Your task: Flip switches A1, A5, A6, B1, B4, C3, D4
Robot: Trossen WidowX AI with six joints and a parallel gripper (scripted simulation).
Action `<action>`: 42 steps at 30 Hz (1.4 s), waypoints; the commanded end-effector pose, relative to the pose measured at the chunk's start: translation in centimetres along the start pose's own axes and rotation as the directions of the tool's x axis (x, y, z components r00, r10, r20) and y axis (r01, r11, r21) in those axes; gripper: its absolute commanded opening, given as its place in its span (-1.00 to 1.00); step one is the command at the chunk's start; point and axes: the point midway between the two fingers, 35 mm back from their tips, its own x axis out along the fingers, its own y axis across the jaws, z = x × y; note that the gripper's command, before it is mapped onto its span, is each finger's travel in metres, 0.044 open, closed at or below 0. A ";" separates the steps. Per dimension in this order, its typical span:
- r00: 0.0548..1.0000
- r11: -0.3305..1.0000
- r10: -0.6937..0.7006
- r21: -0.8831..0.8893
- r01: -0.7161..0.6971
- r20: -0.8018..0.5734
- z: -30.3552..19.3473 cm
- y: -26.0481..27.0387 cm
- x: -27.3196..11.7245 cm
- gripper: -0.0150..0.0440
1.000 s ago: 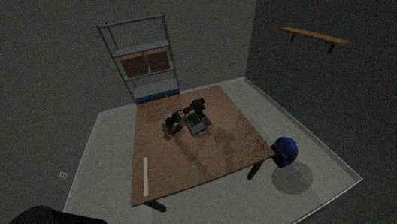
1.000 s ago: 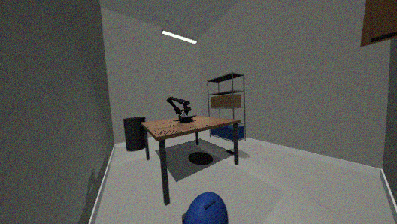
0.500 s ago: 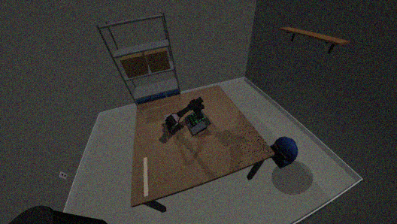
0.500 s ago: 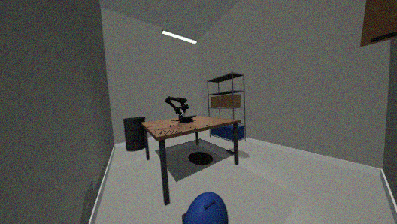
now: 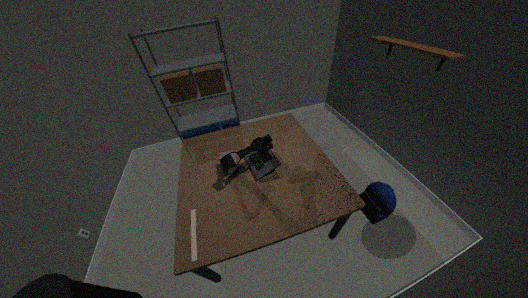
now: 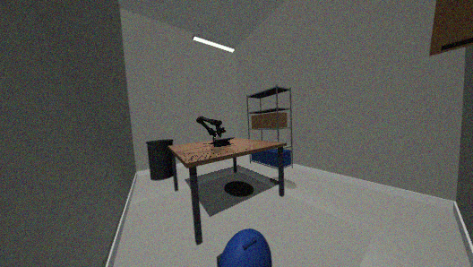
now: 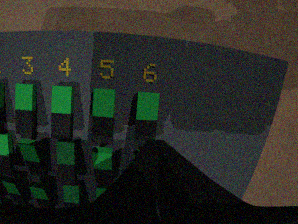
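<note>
The switch panel (image 5: 264,171) (image 7: 220,100) is dark grey, with yellow numbers 3 to 6 readable along its far edge in the wrist view. In the row nearest those numbers, green-faced switches stand under 3 (image 7: 24,97), 4 (image 7: 62,99), 5 (image 7: 103,103) and 6 (image 7: 148,106). More green switches show in the rows below, partly dark. My gripper (image 7: 154,147) is shut and empty; its dark tips appear just below the column 6 switch. Contact cannot be told. The gripper hides the lower right switches. Columns 1 and 2 are cut off or out of the wrist view, and no row letters are readable.
The panel stands on the wooden table (image 5: 300,200) (image 6: 251,145) beside the arm (image 5: 260,144) (image 6: 210,125). A pale strip (image 5: 194,235) lies near one table corner. A metal shelf (image 5: 223,42) (image 6: 291,127) stands beyond the table. The light is dim and shadows cross the panel.
</note>
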 end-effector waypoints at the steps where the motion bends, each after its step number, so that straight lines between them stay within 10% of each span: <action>1: 1.000 1.000 0.005 -0.014 -0.005 -0.008 -0.3 0.4 0.5 -0.49; 42: 1.000 1.000 0.004 -0.014 -0.005 -0.008 -0.3 0.4 1.7 -0.49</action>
